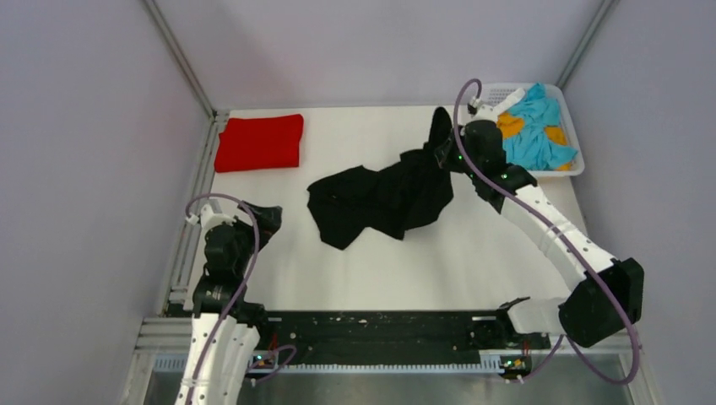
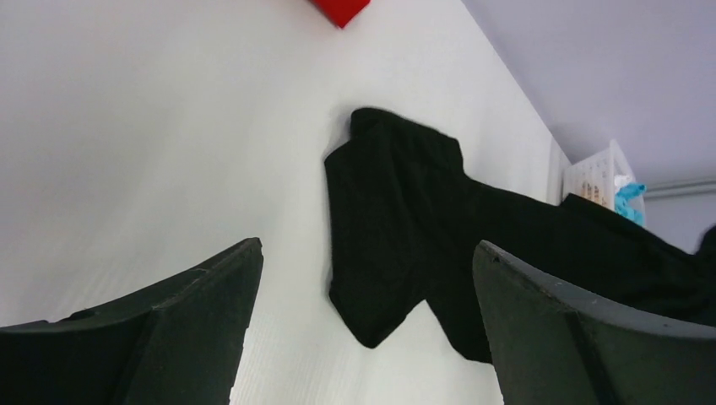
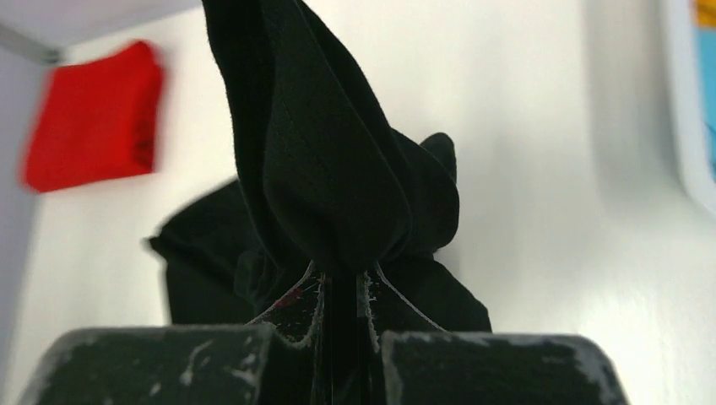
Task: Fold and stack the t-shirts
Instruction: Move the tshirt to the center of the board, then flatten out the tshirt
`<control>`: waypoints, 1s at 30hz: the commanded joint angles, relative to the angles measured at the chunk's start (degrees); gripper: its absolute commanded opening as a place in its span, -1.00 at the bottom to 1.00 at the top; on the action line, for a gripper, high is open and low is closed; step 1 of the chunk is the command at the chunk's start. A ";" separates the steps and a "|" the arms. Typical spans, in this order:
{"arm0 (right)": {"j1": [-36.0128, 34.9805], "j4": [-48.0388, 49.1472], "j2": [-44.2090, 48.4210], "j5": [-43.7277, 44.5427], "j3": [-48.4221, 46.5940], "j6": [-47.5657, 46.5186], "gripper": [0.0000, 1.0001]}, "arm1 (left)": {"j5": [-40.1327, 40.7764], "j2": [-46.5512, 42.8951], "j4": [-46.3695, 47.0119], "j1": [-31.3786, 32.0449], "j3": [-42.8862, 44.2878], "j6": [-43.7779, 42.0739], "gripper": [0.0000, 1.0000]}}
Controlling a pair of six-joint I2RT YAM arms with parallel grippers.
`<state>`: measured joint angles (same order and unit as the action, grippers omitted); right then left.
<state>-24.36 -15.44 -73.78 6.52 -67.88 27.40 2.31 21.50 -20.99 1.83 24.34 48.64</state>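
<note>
Two t-shirts on white worktop (image 1: 473,253): one black t-shirt (image 1: 380,198), soft and crumpled, left of the white lattice basket (image 1: 572,135); one red t-shirt (image 1: 258,143), a folded rectangle, far left of basket. Right jaws pinch a raised black bunch beside basket; left jaws spread, empty.

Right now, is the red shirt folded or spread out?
Folded: the red shirt is a compact, straight-edged rectangle lying flat, no sleeves sticking out.
</note>
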 commanded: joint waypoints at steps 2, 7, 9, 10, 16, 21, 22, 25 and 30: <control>7.63 0.40 -3.84 13.22 2.59 6.57 -1.00 | -9.34 6.21 4.56 -0.12 -0.89 1.64 0.97; 9.84 -2.48 -7.22 17.08 2.25 5.81 -0.05 | -17.28 15.51 10.49 0.17 -2.69 1.27 0.97; 9.78 -4.03 -6.33 19.26 1.90 5.42 0.86 | -18.93 20.10 12.70 1.20 -2.99 0.81 0.97; 9.84 -4.82 -5.44 20.64 1.96 5.30 0.96 | -19.11 22.57 13.53 2.17 -2.94 0.58 0.97; 9.83 -7.03 5.53 24.44 8.30 6.27 0.98 | -13.21 35.98 17.16 14.35 0.41 -0.95 0.97; 9.89 -6.71 19.11 23.00 19.89 9.44 0.98 | -12.87 46.39 19.25 17.80 4.95 -2.06 0.84; 9.87 -6.55 21.97 22.64 22.18 9.69 0.98 | -12.42 48.36 19.34 18.23 5.80 -2.23 0.81; 9.80 -5.64 29.84 20.90 28.61 10.63 0.98 | -10.85 54.43 19.72 19.55 7.92 -2.62 0.74; 9.82 -2.45 40.80 14.23 37.07 11.91 0.98 | -11.16 62.69 21.87 20.42 11.47 -1.74 0.59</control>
<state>-14.24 -21.85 -38.52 25.89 -34.65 37.50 -10.13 79.13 -2.46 21.56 33.43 47.42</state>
